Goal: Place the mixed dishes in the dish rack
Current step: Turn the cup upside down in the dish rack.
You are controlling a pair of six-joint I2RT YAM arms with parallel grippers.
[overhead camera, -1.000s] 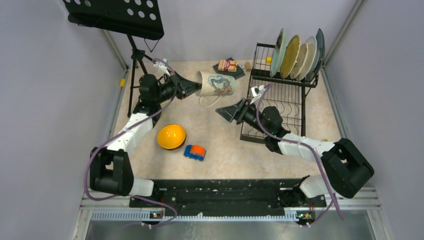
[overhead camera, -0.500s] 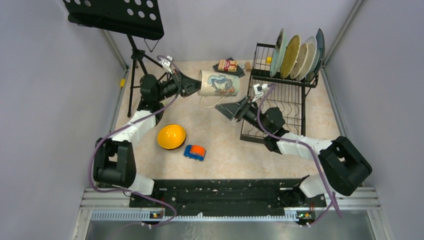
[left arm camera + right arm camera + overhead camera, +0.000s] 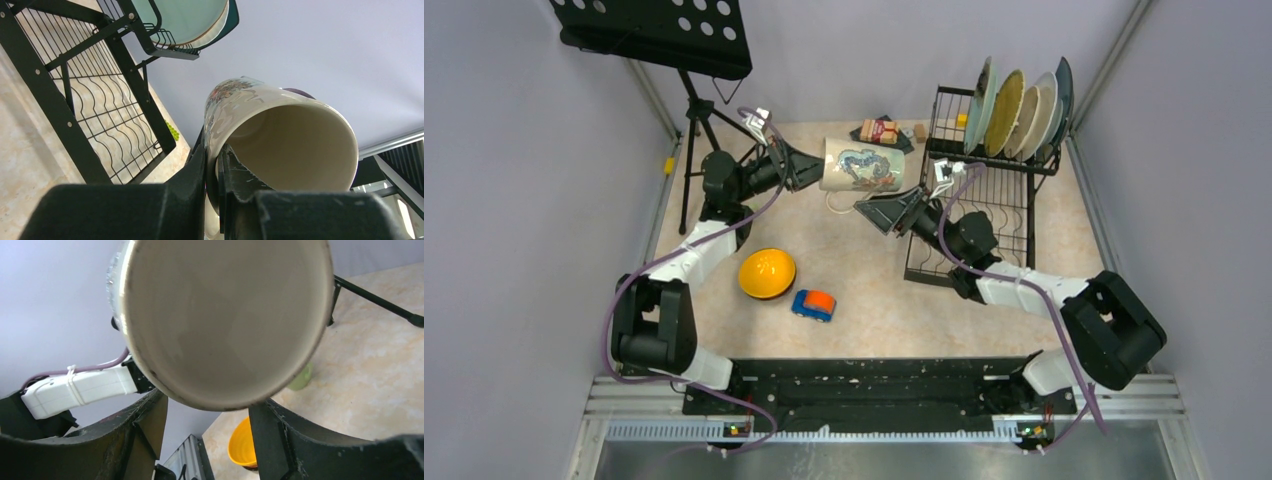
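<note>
My left gripper [image 3: 809, 170] is shut on the rim of the beige mug [image 3: 861, 167], one finger inside and one outside, and holds it on its side above the table. In the left wrist view the mug [image 3: 280, 135] opens toward the camera above the gripper [image 3: 212, 150]. My right gripper [image 3: 874, 212] is open just below and right of the mug. In the right wrist view the mug's round end [image 3: 225, 315] sits just above the spread fingers [image 3: 145, 415], apart from them. The orange-yellow bowl [image 3: 767, 273] is on the table. Several plates [image 3: 1019, 100] stand in the dish rack [image 3: 984, 215].
A pale green mug [image 3: 301, 379] shows behind the beige one. A toy car [image 3: 813, 304] lies beside the bowl. A packet on a dark mat [image 3: 879, 131] is at the back. The music stand [image 3: 654, 30] stands at the back left.
The left gripper has carried the mug a little to the right and up. The right gripper has moved up closer to the mug, still open.
</note>
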